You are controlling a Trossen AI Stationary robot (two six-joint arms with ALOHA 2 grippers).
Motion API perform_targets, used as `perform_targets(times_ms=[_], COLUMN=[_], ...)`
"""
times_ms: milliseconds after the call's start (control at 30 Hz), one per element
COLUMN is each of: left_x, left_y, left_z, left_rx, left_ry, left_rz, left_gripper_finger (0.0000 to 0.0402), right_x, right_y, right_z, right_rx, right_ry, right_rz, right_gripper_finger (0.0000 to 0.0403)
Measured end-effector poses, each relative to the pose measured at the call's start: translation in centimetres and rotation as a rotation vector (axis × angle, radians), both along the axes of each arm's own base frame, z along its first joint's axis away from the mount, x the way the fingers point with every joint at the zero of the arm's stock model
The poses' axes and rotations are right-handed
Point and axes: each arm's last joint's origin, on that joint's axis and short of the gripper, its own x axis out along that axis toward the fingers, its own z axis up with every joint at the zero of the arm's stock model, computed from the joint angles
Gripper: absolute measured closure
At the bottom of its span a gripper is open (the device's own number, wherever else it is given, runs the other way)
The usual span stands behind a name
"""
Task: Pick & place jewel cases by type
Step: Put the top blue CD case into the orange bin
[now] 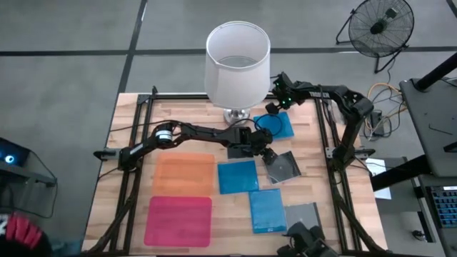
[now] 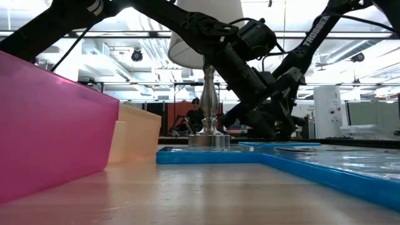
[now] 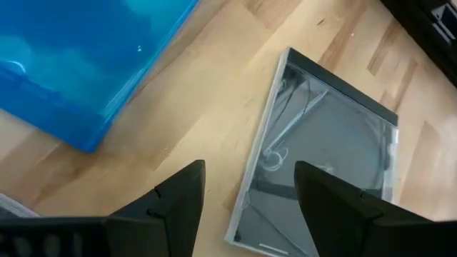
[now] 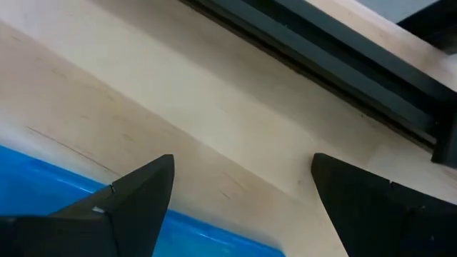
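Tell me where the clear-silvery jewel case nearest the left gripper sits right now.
In the high view the clear-silvery square plastic jewel case lies right of table centre, just under the open left gripper, right of a blue jewel case.

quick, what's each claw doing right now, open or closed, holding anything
Left claw: open, empty, poised over the edge of the clear jewel case.
Right claw: open, empty, over the table beside a blue jewel case.
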Motion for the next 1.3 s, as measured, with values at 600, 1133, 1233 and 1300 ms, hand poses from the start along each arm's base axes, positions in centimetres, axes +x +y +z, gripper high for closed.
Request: perform_targets(times_ms=[600,1133,1233,1300], left_x=[0.1,0.0,0.0,0.1], left_y=[0.3,0.3,0.3,0.4], left_z=[-1.9,-2.2,-2.2,-2.4], left_rx=[0.04,0.034,0.034,0.033], left_ry=[0.049,0.061,0.062,0.065], left_rz=[0.114,0.091,0.092,0.093], left_gripper_finger=[0.0204,0.0393,0.0399,0.0401], right_x=[-1.2,-1.1,-1.1,-1.1], right_y=[1.5,1.4,1.3,1.2], right_z=[1.5,1.5,1.5,1.5], right_rx=[-0.021,-0.036,-0.046,-0.049], right_ry=[0.015,0.012,0.004,0.002], right_rz=[0.022,0.032,0.032,0.032], right_gripper_finger=[0.0075,0.0075,0.0075,0.0075])
